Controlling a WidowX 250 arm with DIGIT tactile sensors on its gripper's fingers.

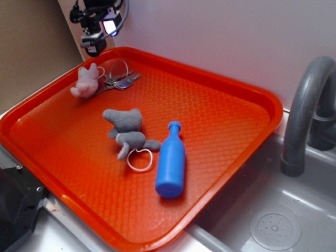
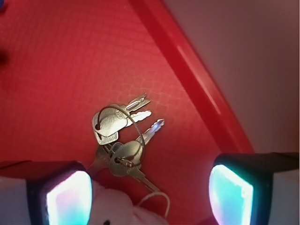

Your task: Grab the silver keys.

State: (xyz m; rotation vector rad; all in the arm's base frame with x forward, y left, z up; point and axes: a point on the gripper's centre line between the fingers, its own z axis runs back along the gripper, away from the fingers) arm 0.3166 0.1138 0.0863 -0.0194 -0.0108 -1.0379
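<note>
- Hanging above the far left corner of the orange tray [image 1: 226, 94]: gripper [image 1: 100, 39], jaws spread wide and gripping nothing, both fingertips [image 2: 229, 192] showing at the bottom edge of the wrist view with a broad gap between.
- Lying flat on the tray floor in that far left corner, close to the raised rim: silver keys [image 1: 122, 81], a small bunch on a thin wire ring, blades fanning toward the tray's right side.
- Sitting between the spread jaws in the wrist view, slightly nearer the left fingertip: same silver keys [image 2: 123, 138], untouched by either finger.
- Resting just beside the keys, on their left, touching or nearly touching: pink plush [image 1: 85, 81]; only its pale fuzzy top peeking in at the bottom of the wrist view.
- Lying near the tray's middle, well apart from the keys: grey plush toy [image 1: 127, 128] with a white ring [image 1: 139, 159] trailing at its near end.
- Lying on its side just right of the grey plush, cap pointing toward the far rim: blue bottle [image 1: 171, 163].
- Standing right of the tray, over a grey sink basin [image 1: 273, 220]: grey faucet [image 1: 304, 105].
</note>
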